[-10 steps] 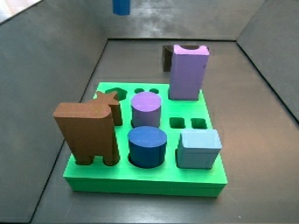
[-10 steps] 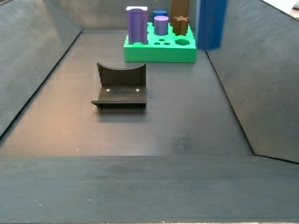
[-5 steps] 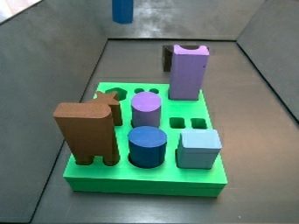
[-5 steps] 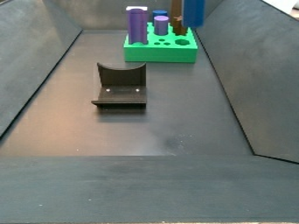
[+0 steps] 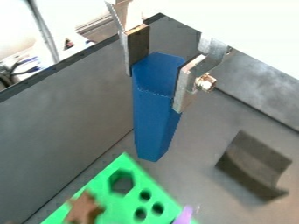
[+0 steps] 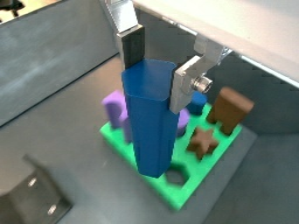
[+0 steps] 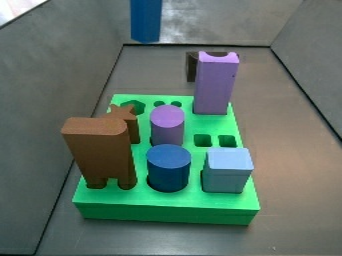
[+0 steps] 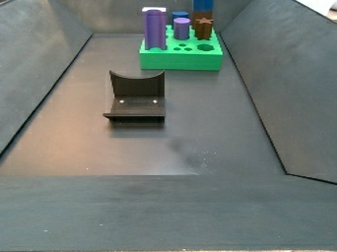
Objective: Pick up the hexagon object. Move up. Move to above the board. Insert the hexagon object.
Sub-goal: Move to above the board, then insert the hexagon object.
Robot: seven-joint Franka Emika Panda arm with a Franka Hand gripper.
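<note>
My gripper is shut on the top of the hexagon object, a tall medium-blue faceted prism that hangs upright in the air. It shows the same way in both wrist views, gripper and prism. The green board lies below, and the prism's lower end is over its near edge. In a side view only the prism's lower part shows, high beyond the board. In a side view the board stands at the far end and the prism is just a blue tip.
On the board stand a brown arch block, a purple cylinder, a dark-blue cylinder, a light-blue cube and a tall lilac block. An open hole is at its far left. The fixture stands mid-floor. Grey walls surround.
The held prism has moved steadily toward the board, showing larger and lower in one side view and sliding left and almost out of the frame's top in the other.
</note>
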